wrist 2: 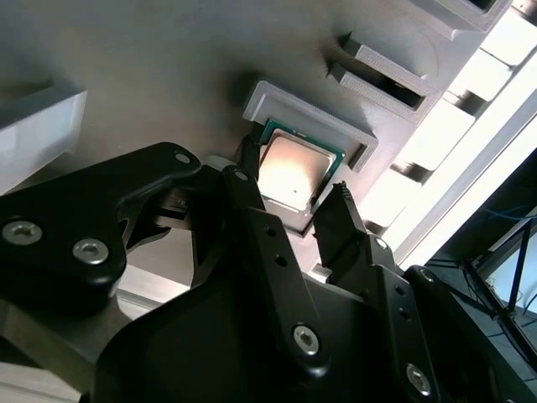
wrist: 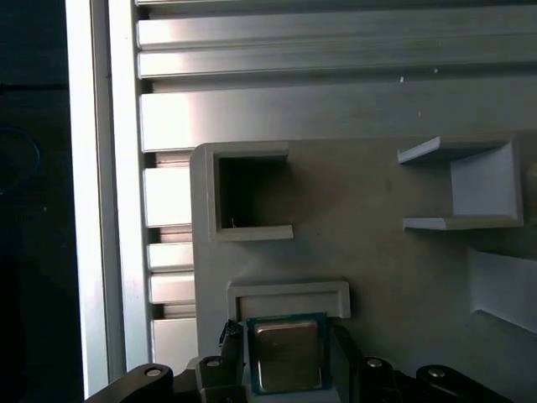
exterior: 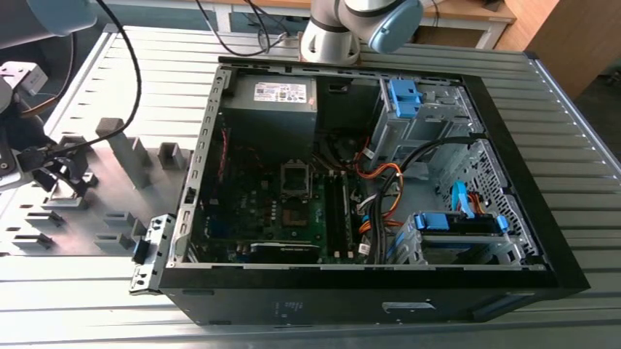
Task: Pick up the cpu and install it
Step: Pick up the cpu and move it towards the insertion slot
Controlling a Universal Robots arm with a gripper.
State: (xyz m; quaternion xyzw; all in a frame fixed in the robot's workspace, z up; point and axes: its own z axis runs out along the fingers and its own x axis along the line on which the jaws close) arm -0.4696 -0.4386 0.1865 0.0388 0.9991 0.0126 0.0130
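The cpu (wrist 2: 295, 162) is a small square chip with a dull silver top and a green rim. It lies against a pale U-shaped holder (wrist 2: 312, 113) on the grey fixture plate (wrist: 394, 260). My gripper (wrist 2: 294, 175) has one black finger beside each of two opposite edges of the chip, but it is not shut on it. The first wrist view gives the same part-open fingers around the cpu (wrist: 287, 353), just below the holder's lip (wrist: 289, 292). In the exterior view my gripper (exterior: 49, 174) is low over the fixture plate at the exterior view's left, well apart from the open PC case (exterior: 374, 280).
Inside the case the motherboard's metal socket frame (exterior: 296, 178) lies beside long black memory sticks (exterior: 338, 211), with orange cables (exterior: 383, 174) and blue drive brackets (exterior: 403, 98) further right. Raised grey blocks (exterior: 131, 149) stand on the fixture plate. The slatted metal table (exterior: 572, 131) surrounds everything.
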